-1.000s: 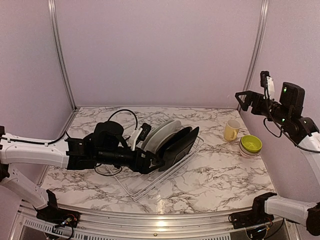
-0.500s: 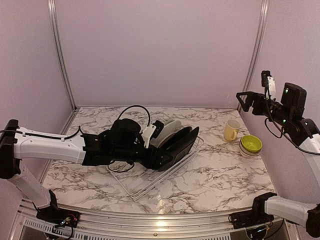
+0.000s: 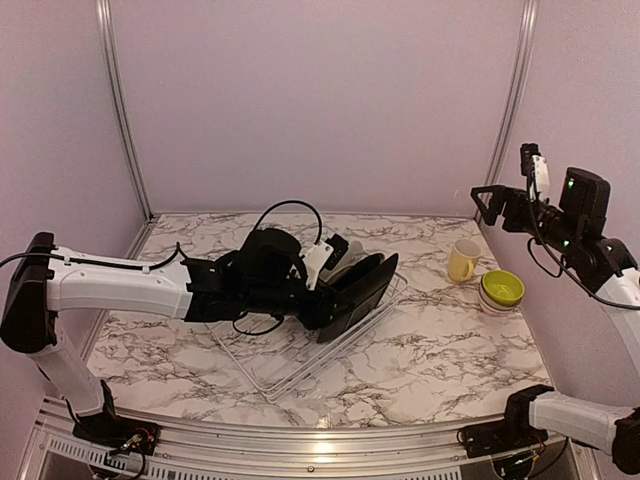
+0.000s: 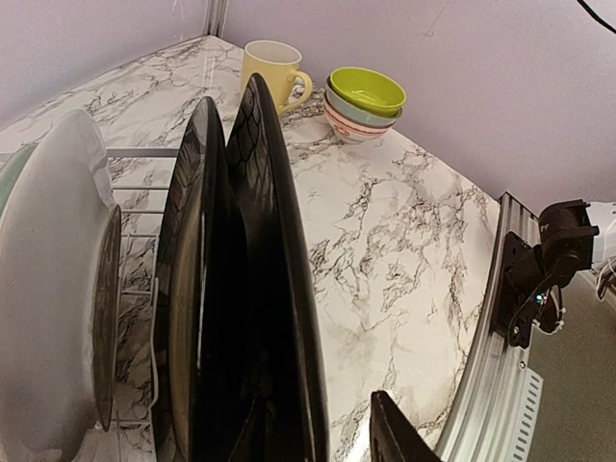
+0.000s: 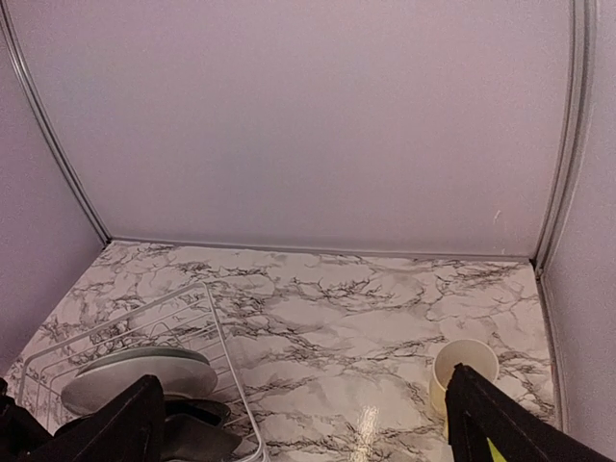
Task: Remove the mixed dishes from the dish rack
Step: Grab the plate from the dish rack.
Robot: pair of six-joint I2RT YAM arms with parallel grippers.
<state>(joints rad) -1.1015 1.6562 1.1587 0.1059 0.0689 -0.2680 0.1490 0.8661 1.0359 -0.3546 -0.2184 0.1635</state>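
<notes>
while the left arm is lying low over the dish rack, the left gripper is sitting right at the black squarish plates, standing on edge in the rack. one black finger is showing just beside the nearest black plate and the other is hiding, so i cannot tell if it is squeezing a plate. round whitish plates are leaning in the rack next to the black ones. the right gripper is hanging high at the right with its fingers wide apart, holding nothing. on the marble table, well apart from the rack, the pale yellow mug is standing just beside the lime-green bowl, which is sitting on the pale grey-green bowl and the small white red-patterned bowl.
</notes>
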